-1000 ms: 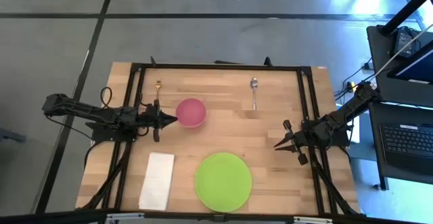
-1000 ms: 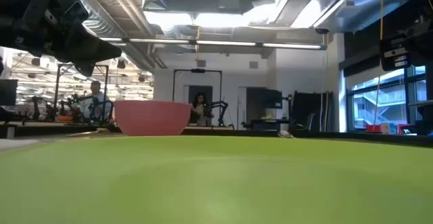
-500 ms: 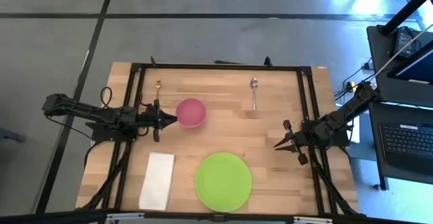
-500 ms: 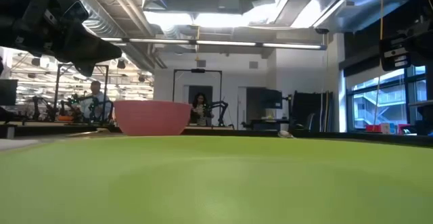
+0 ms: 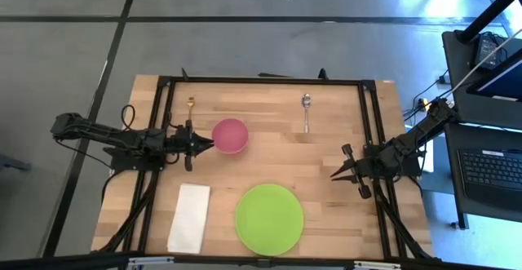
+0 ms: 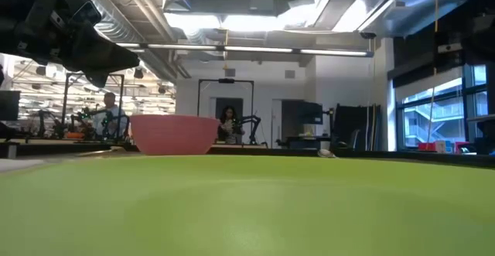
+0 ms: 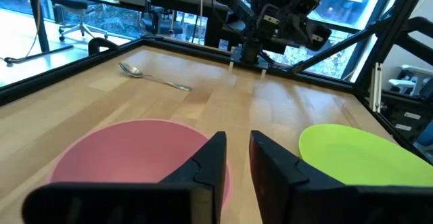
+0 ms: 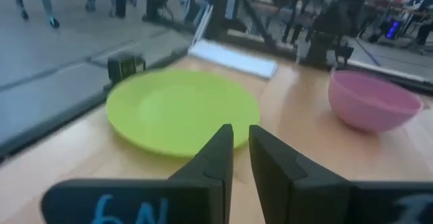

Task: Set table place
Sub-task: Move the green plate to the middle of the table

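Observation:
The pink bowl (image 5: 230, 135) stands upright on the wooden table (image 5: 269, 160), left of centre. The lime-green plate (image 5: 269, 219) lies flat near the front edge. The silver spoon (image 5: 306, 112) and the slim gold-tipped utensil (image 5: 190, 109) lie at the far side. My left gripper (image 5: 210, 144) is slightly open and hovers at the bowl's left rim, above it; in the left wrist view (image 7: 237, 139) its fingers stand over the bowl (image 7: 128, 156). My right gripper (image 5: 334, 174) is slightly open and empty at the table's right, pointing toward the plate (image 8: 183, 109) and the bowl (image 8: 375, 102).
A white folded napkin (image 5: 189, 217) lies flat at the front left, beside the plate. Black frame rails (image 5: 371, 131) run along the table's sides. Bare wood lies between the bowl, the spoon and the plate. People sit in the room beyond the table (image 6: 230, 124).
In the low view my right arm has shifted a little upward. Nothing on the table has moved.

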